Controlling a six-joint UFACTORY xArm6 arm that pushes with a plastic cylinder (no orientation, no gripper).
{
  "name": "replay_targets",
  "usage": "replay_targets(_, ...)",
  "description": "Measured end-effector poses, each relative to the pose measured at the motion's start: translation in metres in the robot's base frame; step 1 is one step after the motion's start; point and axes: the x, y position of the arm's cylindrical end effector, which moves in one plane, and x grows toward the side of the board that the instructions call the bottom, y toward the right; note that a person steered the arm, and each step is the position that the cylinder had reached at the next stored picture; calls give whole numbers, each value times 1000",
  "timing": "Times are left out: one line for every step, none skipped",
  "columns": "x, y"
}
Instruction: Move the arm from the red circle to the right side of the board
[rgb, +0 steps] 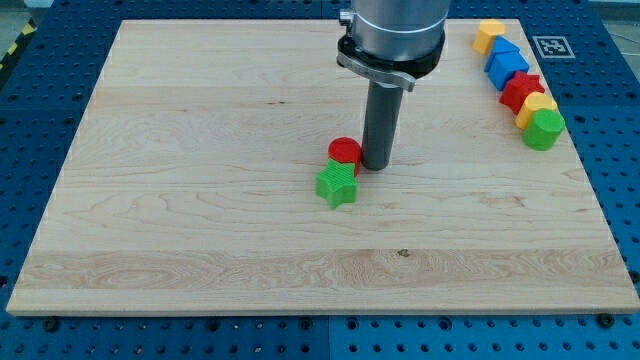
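Note:
A red circle block (345, 152) sits near the middle of the wooden board (200, 200). A green star block (337, 186) touches it just below. My tip (377, 165) rests on the board right beside the red circle, on its right side, touching or nearly touching it. The dark rod rises from the tip to the grey arm housing (392, 35) at the view's top.
A row of blocks lies at the board's top right: a yellow block (489, 34), two blue blocks (506, 62), a red block (521, 91), a yellow block (537, 107) and a green block (545, 128). A marker tag (551, 46) sits off the board's corner.

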Motion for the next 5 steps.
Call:
replay_targets(-2, 0)
replay_targets(-6, 9)
replay_targets(-2, 27)
replay_targets(3, 41)
replay_targets(5, 44)
